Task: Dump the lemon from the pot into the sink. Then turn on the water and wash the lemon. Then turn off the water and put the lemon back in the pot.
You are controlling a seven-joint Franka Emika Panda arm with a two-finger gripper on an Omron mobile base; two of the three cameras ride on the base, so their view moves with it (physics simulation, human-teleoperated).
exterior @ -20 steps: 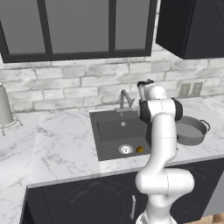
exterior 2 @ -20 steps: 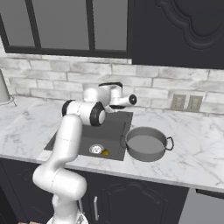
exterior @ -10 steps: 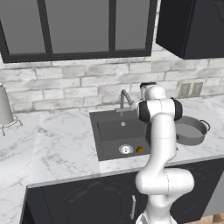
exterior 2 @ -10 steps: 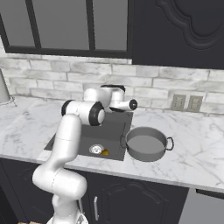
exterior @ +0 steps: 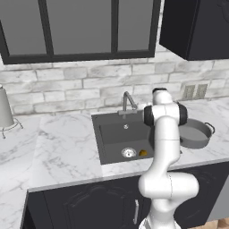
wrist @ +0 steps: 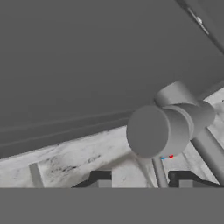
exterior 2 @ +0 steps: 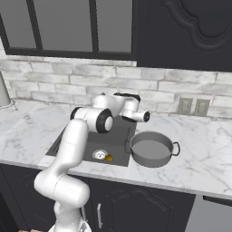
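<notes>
The lemon point(exterior: 143, 153) point(exterior 2: 109, 157) lies on the floor of the dark sink point(exterior: 116, 134) point(exterior 2: 121, 138), just beside the silver drain point(exterior: 129, 153) point(exterior 2: 99, 155). The grey pot point(exterior: 194, 134) point(exterior 2: 152, 149) stands upright on the counter to the sink's right. The faucet point(exterior: 129, 102) rises behind the basin, and no water runs from it. My hand point(exterior 2: 129, 108) hovers at the faucet, above the sink's back edge. In the hand view the faucet's round grey end point(wrist: 159, 131) looms close above my gripper point(wrist: 141, 181). The fingertips point(wrist: 100, 178) stand apart with a thin grey rod between them, untouched.
White marble counter point(exterior: 62, 147) runs left of the sink, with a pale object on a stand point(exterior: 5, 109) at its far left. Wall outlets point(exterior 2: 192, 107) sit behind the pot. Dark cabinets hang overhead.
My hand has shifted slightly to the right and lower beside the faucet. Lemon and pot stay where they were.
</notes>
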